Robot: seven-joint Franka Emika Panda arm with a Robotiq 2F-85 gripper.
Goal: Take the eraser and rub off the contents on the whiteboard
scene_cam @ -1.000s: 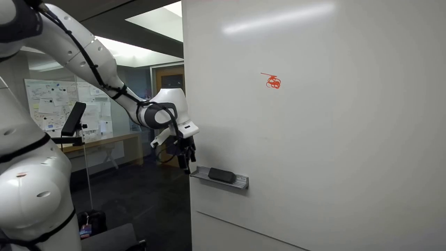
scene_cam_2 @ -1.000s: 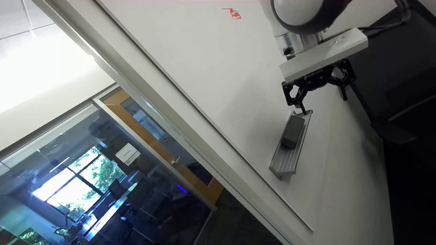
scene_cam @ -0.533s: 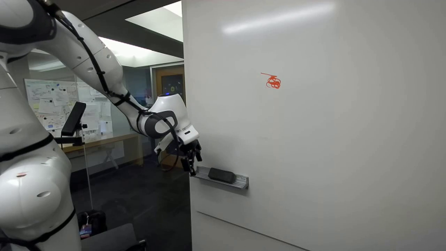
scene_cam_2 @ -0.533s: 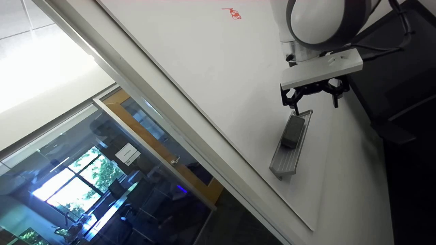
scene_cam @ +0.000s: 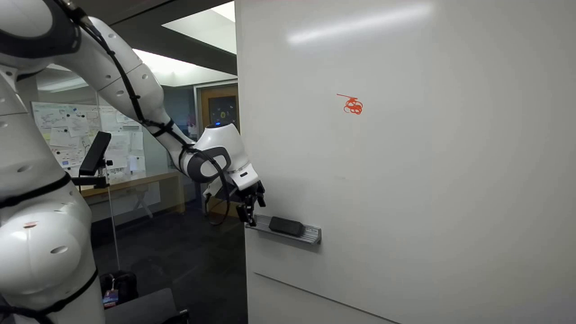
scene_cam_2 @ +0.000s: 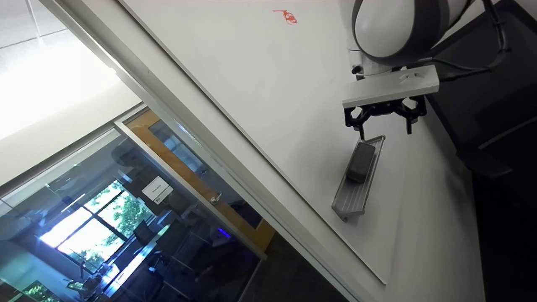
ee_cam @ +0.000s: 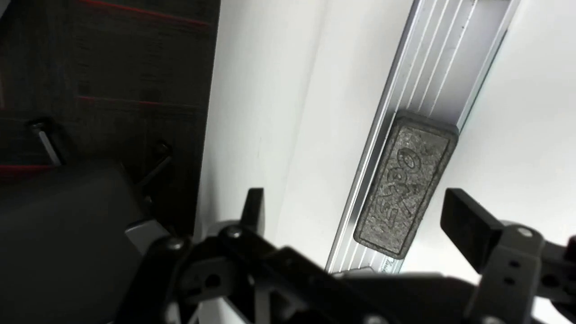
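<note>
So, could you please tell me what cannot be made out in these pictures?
Underside of the eraser, all views: hidden by the tray beneath.
Lower end of the tray, wrist view: partly behind the gripper.
Top of the whiteboard, both exterior views: cut off by the upper edge.
Fine lettering on the sign, in an exterior view: too small.

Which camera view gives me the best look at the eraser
The wrist view: the eraser appears large and unblocked there, its patterned face clear. Both exterior views show it as a small dark block on the tray, without that pattern discernible.
</note>
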